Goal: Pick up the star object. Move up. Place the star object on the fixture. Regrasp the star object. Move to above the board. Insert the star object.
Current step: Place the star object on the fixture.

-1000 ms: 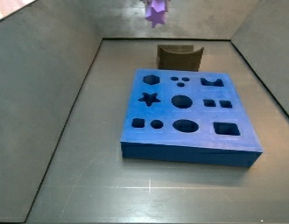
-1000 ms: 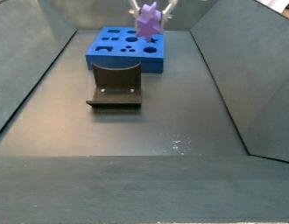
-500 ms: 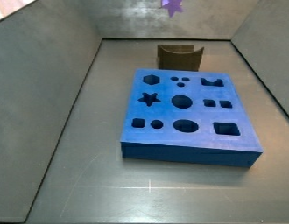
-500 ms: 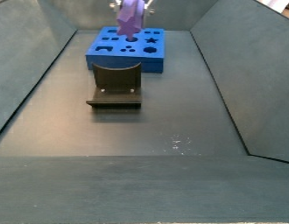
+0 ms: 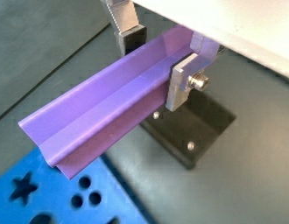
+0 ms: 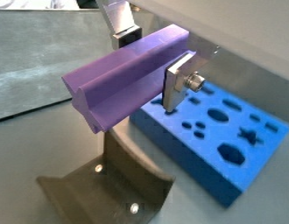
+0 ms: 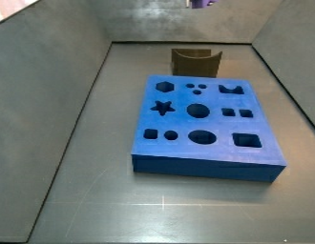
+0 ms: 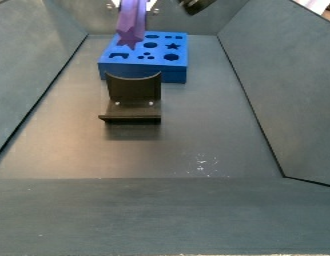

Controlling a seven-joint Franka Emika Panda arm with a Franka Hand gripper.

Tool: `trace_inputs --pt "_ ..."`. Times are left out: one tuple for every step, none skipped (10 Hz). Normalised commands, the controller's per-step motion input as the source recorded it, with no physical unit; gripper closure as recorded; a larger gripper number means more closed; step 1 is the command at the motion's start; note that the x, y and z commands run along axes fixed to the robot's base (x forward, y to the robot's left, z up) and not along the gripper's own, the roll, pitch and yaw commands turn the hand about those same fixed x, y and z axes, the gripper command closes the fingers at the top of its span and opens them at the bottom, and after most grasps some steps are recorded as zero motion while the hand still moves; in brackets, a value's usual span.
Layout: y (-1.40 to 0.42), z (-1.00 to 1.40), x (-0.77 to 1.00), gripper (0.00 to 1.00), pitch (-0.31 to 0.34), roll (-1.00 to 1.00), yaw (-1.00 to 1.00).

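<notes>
Since a second ago the light purple star-ended prism [image 5: 117, 92] has moved across, nearly leaving a side view [image 7: 205, 3]. Silver-plated jaws [image 6: 147, 54] clench it high above the dark counter [image 8: 195, 130]. This looks like the move-across step; next it must descend onto the dark notched fixture [image 8: 132, 97], near the thick blue board [image 7: 205, 124].

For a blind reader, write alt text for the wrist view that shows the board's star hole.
The gripper holds the purple star prism level above the dark fixture. The blue board lies beside, its star hole empty.
</notes>
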Motion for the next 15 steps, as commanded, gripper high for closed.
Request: trace_inputs --pt "0.05 -0.01 0.12 1.0 0.15 -1.0 -0.09" --pt "0.05 -0.01 0.05 1.0 0.141 -0.96 -0.12" --pt "0.04 0.0 0.03 1.0 0.098 -0.79 -0.13" --pt "0.04 -0.01 0.05 1.0 0.068 -0.61 -0.13" --pt "0.04 -0.02 0.08 1.0 0.055 -0.38 -0.13" --pt "0.03 -0.01 0.08 1.0 0.051 -0.25 -0.12" --pt "0.13 -1.0 0.13 1.0 0.252 -1.0 -0.02" --pt "0.14 -1.0 0.13 1.0 0.24 -1.0 -0.02" --pt "0.14 -1.0 0.14 1.0 0.261 -0.96 -0.1" --pt "0.14 -1.0 0.15 1.0 0.249 -0.81 -0.14" --pt "0.14 -1.0 0.16 1.0 0.192 -0.6 -0.19" --pt "0.14 -1.0 0.16 1.0 0.157 -0.49 -0.21" --pt "0.14 -1.0 0.18 1.0 0.099 -0.29 -0.22" --pt "0.13 -1.0 0.18 1.0 0.053 -0.19 -0.22" --pt "0.11 -0.83 0.16 1.0 0.01 -0.16 -0.21"
